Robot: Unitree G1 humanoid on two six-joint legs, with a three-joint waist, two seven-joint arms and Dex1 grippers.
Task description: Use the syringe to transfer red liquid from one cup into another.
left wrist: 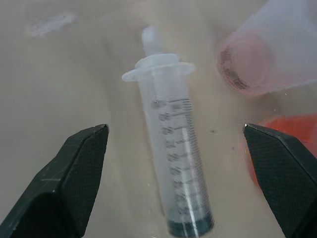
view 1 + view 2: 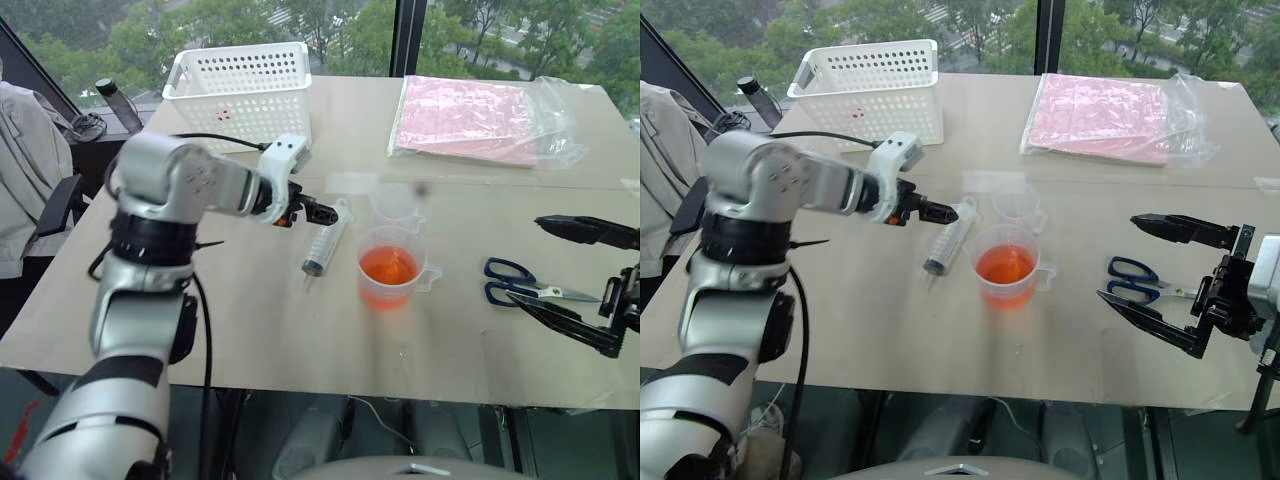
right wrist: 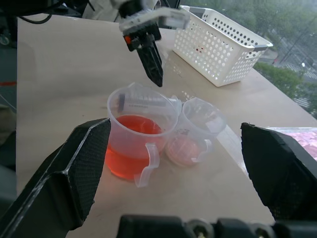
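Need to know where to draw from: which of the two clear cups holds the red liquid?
The larger measuring cup, with a side handle, nearer the table's front edge, holds the red liquid. The smaller cup just behind it looks empty.

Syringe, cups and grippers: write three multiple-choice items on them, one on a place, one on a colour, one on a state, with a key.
1. Where does the syringe lie?
A. in the white basket
B. flat on the table, to the robot's left of the larger cup
C. on the scissors

2. What colour is the liquid in the larger cup?
A. orange-red
B. blue
C. green

3. How is the left gripper?
A. shut on the syringe
B. shut on the smaller cup
C. open above the syringe

Key: 1 B, it rests on the tabletop beside that cup. 2 A, the cup holds orange-red fluid. 3 C, the left wrist view shows its fingers apart, the syringe between them, untouched.
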